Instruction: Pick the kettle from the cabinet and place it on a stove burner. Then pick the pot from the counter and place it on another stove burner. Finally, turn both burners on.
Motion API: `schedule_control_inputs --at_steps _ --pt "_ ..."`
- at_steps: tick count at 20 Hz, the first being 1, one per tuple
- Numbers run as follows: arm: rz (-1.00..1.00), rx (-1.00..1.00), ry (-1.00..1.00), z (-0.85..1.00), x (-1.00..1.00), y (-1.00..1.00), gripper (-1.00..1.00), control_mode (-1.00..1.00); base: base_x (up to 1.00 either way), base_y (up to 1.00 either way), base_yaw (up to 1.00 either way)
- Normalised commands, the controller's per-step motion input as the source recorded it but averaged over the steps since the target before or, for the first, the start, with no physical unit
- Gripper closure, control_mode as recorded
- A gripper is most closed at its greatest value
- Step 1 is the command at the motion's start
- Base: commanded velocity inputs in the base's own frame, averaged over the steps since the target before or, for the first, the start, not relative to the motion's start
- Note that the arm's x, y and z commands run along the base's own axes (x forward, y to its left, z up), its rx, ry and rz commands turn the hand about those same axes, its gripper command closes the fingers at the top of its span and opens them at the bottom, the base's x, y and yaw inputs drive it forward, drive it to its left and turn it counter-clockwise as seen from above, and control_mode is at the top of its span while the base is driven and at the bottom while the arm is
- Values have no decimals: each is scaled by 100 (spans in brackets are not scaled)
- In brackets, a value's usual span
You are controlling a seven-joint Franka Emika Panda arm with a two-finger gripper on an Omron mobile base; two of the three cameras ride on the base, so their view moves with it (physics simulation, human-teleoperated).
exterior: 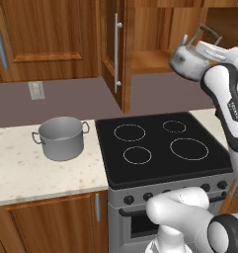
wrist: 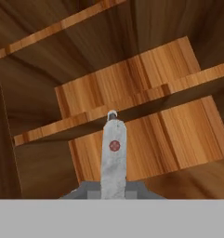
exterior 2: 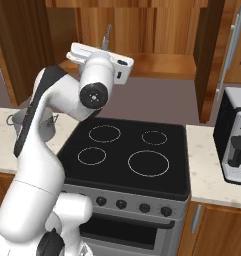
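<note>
Before open reddish-brown wooden wall cabinet (exterior: 150, 54): small shiny silver kettle (exterior: 188, 60) found off shelf, hung by arched handle. Two-finger gripper (wrist: 113, 186) clamped on handle, fingers together. Swing or slip judged likely during descent toward black glass stove (exterior: 162, 146); wide grey stockpot (exterior: 61, 137) left on speckled cream counter (exterior: 21, 173).

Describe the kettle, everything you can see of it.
The kettle is small, shiny silver metal with a rounded body, a short spout on its left in the left base view and a tall arched handle. It hangs tilted in the air before the open cabinet, above the stove's back right corner, clear of the shelf. The gripper is shut on its handle, which the hand view shows as a grey strip with a red rivet.
</note>
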Motion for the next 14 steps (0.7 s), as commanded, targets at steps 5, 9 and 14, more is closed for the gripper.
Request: schedule_control_inputs --at_steps 5,9,14 --pt "7 4 -9 -21 -44 0 100 -100 0 0 0" --pt "7 4 -8 -23 -38 3 100 -100 0 0 0" --pt "8 3 -12 -11 -45 7 100 -100 0 0 0"
